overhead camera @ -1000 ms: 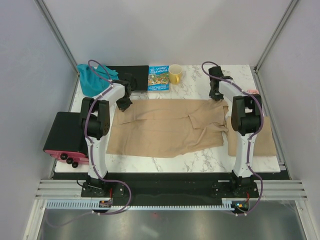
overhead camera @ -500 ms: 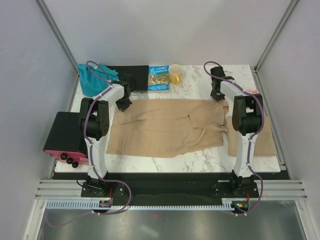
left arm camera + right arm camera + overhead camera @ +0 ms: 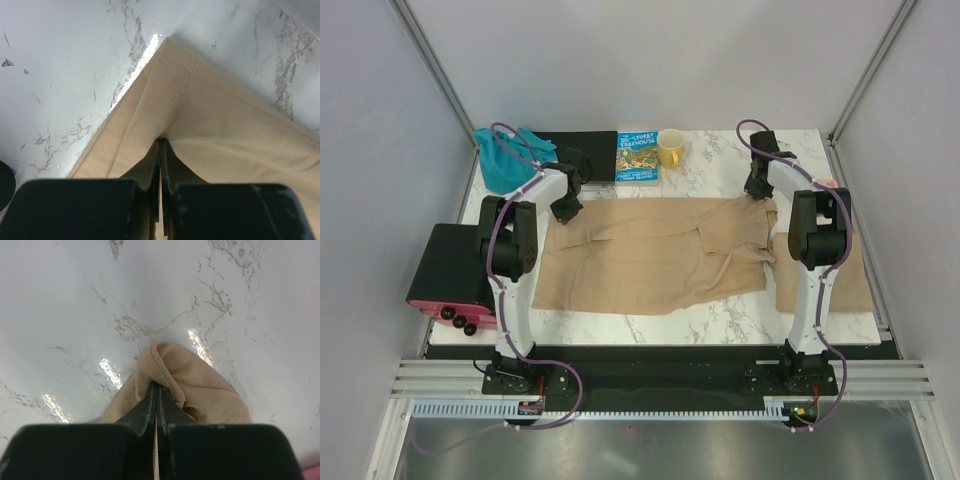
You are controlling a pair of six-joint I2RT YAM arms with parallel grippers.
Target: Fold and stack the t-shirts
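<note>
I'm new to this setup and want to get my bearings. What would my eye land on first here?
A wide tan t-shirt lies spread across the middle of the marble table. The left gripper and right gripper are each shut on its far edge, one at each end. Behind it sit a teal garment at the far left corner, a picture book and a yellow mug.

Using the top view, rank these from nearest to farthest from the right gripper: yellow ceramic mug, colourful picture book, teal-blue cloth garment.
From the right gripper, shut on the tan-beige cloth t-shirt:
1. Yellow ceramic mug, to its left, far edge.
2. Colourful picture book, just left of the mug.
3. Teal-blue cloth garment, far-left corner.
</note>
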